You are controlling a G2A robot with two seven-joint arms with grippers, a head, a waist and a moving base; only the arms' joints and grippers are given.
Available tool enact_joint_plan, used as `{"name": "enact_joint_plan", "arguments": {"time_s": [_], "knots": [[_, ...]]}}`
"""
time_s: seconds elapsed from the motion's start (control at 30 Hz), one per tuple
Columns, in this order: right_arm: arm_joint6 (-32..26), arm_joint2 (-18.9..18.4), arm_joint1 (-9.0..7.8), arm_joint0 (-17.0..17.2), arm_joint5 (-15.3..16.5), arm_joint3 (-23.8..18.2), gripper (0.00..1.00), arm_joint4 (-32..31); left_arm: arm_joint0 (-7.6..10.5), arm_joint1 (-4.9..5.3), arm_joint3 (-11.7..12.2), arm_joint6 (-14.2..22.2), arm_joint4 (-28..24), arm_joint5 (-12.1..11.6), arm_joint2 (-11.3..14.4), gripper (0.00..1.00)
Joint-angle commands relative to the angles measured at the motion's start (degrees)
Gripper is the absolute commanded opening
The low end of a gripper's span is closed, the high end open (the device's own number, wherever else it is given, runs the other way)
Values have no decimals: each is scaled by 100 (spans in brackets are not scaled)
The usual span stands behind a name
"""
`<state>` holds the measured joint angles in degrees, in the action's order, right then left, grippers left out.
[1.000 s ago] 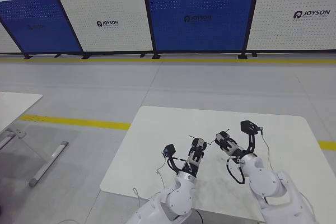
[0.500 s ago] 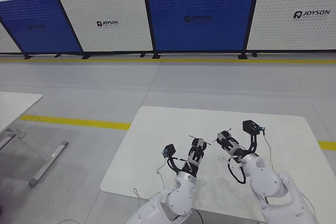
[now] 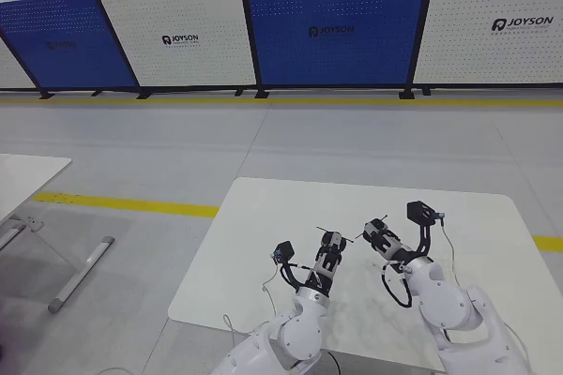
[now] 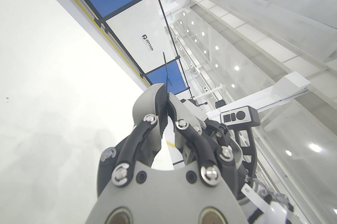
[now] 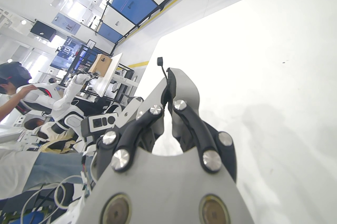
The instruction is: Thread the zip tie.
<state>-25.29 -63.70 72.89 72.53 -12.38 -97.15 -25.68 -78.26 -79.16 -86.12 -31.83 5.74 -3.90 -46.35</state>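
Observation:
A thin black zip tie is held in each gripper above the white table (image 3: 253, 234). My left gripper (image 4: 166, 93) is shut on one tie's tail, and the pointed strap (image 4: 165, 69) sticks out past the fingertips. My right gripper (image 5: 168, 77) is shut on the other tie, with the square head (image 5: 159, 61) poking out beyond its fingers. In the top view the left gripper (image 3: 331, 244) and right gripper (image 3: 372, 231) sit close together near the table's front middle. How the straps run between them is too fine to make out.
The table's rounded edge (image 5: 158, 43) lies beyond the right gripper. A second white table (image 3: 19, 173) stands off to the left across the floor. Blue and white panels (image 3: 338, 42) line the back.
The right arm has edged slightly to the right and then held still. The left arm has not moved, and both grippers keep their hold on the zip ties.

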Motion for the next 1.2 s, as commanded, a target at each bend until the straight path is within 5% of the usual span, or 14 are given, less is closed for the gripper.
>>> {"name": "enact_joint_plan", "arguments": {"time_s": [0.0,1.17], "knots": [[0,0,0,0,0,0,0,0,0,0,0,0,0,0,0,0],[286,19,16,105,179,68,0,36,15,-13,-26,-189,60,6,-112,0]]}}
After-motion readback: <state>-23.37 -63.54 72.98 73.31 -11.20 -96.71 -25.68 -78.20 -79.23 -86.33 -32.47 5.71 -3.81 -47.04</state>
